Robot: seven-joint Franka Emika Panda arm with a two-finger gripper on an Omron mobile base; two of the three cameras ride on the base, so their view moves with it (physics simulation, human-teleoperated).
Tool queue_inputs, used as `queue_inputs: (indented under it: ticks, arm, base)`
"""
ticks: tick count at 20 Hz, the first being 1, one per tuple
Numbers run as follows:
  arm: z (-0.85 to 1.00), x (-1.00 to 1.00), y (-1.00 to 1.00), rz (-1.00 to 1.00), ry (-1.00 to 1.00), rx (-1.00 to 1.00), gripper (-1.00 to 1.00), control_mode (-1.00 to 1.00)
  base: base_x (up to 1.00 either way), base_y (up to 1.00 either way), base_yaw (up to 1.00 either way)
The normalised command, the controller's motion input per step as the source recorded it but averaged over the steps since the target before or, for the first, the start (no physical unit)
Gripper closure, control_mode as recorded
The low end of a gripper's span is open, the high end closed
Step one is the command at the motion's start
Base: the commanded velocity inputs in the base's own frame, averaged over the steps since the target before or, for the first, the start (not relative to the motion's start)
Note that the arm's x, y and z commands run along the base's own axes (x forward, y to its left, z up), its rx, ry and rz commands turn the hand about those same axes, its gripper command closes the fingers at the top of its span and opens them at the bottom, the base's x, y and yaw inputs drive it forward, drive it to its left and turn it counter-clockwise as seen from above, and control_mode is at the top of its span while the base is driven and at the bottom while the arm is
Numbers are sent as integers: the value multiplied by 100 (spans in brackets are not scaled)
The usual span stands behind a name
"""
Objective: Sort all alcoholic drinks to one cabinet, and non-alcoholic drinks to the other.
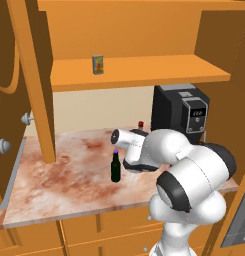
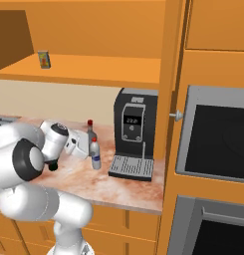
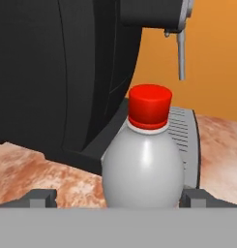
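Gripper spread wide, fingertips flanking the white plastic bottle without clamping; bottle upright on counter, just left of coffee machine. Beer bottle further left; juice carton on shelf.

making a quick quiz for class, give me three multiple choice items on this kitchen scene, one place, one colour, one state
1. Where is the juice carton?
A. on the cabinet shelf
B. on the counter
C. in the oven

2. What colour is the beer bottle cap?
A. red
B. purple
C. white

3. How are the gripper fingers?
A. shut on the carton
B. shut on nothing
C. open, either side of the white plastic bottle

Answers: 1 A, it stands on the shelf. 2 B, the cap is purple. 3 C, the hand view shows a tip on each side.
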Motion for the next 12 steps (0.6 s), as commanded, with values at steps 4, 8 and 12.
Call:
queue_inputs:
  ticks: [4, 8, 12]
  arm:
    - [-2, 2, -4, -6, 0, -10, -100, -100]
    - [-9, 0, -15, -6, 0, -12, -100, -100]
    - [-1, -1, -22, -6, 0, -11, 100, -100]
  base:
    - [0, 0, 0]
    - [0, 0, 0]
    - [0, 0, 0]
